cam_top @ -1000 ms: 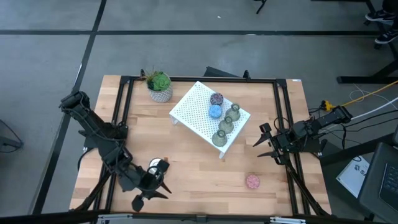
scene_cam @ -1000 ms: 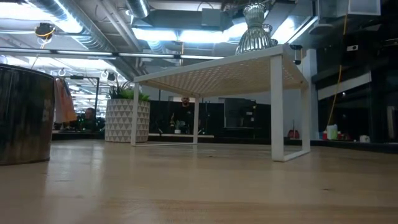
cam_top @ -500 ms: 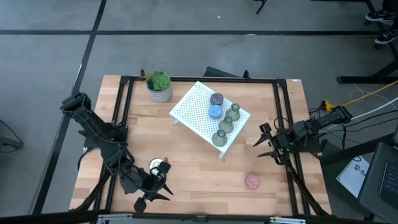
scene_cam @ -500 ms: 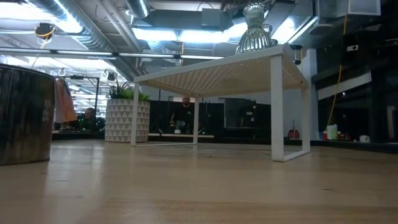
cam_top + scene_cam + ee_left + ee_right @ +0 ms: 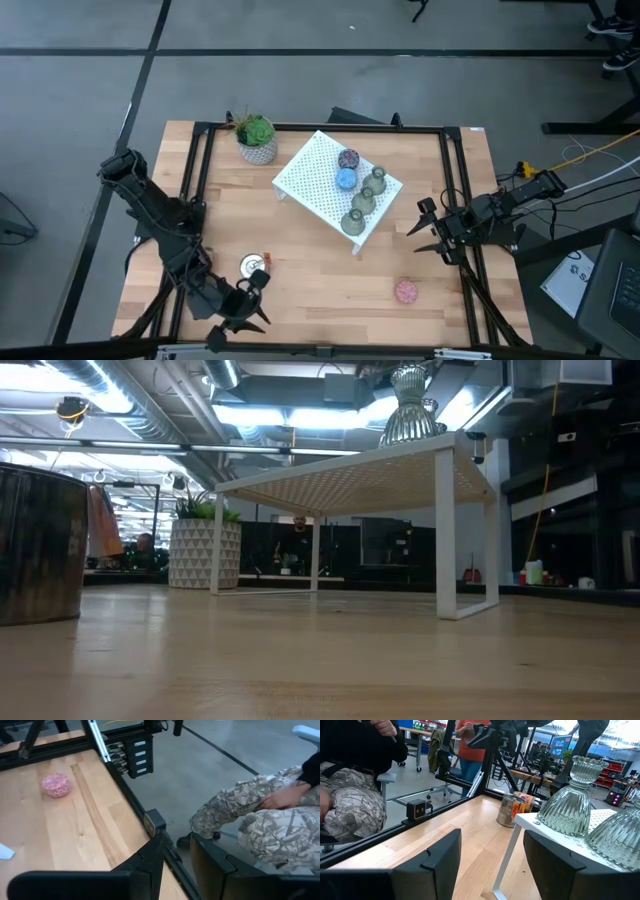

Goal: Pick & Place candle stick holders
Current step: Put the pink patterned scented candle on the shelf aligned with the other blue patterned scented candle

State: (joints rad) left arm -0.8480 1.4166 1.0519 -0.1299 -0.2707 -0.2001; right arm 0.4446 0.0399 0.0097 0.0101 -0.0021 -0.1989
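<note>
Holders sit mostly on the white stand (image 5: 322, 173) in the middle of the table (image 5: 310, 275): a purple one (image 5: 348, 158) at the far end, a blue one (image 5: 346, 179) just beside it, then three green bell-shaped ones (image 5: 363, 201) in a line running toward the stand's near corner. From table height only one green holder (image 5: 408, 407) shows in full, perched above the stand's edge. A pink holder (image 5: 405, 291) lies alone on the wood near the front right. A silver can (image 5: 252, 265) stands on the wood at front left, with something small and orange touching it; what that is I cannot tell.

The left gripper (image 5: 240, 312) hovers at the table's front edge, just in front of the silver can, fingers spread and holding nothing. Its wrist camera looks across to the pink holder and, past the table, to a seated person's (image 5: 272, 820) camouflage trousers.

The right gripper (image 5: 425, 230) hangs at the right side of the table, well apart from the stand, jaws open and empty.

A potted plant (image 5: 257, 139) stands at the far left corner, apart from the stand. People show in the room behind.
</note>
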